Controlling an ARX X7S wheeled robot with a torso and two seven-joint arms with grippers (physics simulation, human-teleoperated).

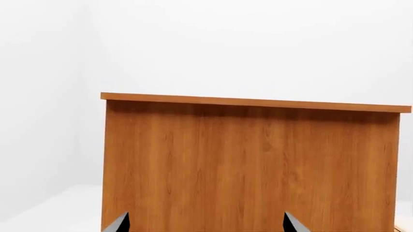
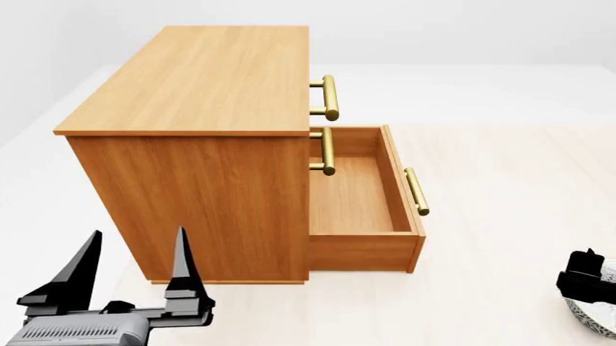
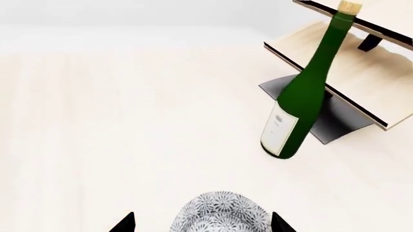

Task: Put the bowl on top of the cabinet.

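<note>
Two grippers in view from our head cam. Left gripper [image 2: 133, 263] sits at about 7 o'clock, jaws spread wide with nothing between them, just in front of the cabinet's [image 2: 192, 180] plain side panel. Left wrist cam confirms: fingertips apart, the cabinet [image 1: 252, 164] side filling the view.

Right gripper [image 2: 585, 277] is at roughly 4 o'clock at the frame edge, right over the bowl [image 2: 595, 316]. On the right wrist cam the bowl [image 3: 219, 215] sits on the pale floor between the spread fingertips [image 3: 124, 223]; we can't tell whether they touch it.

Cabinet top is bare wood. One drawer [image 2: 361, 198] is pulled out, brass handles [image 2: 330, 97] facing 3 o'clock.

Beyond the bowl stands a green wine bottle [image 3: 303, 96], upright in front of a light-wood rack [image 3: 361, 63] with a black base.
</note>
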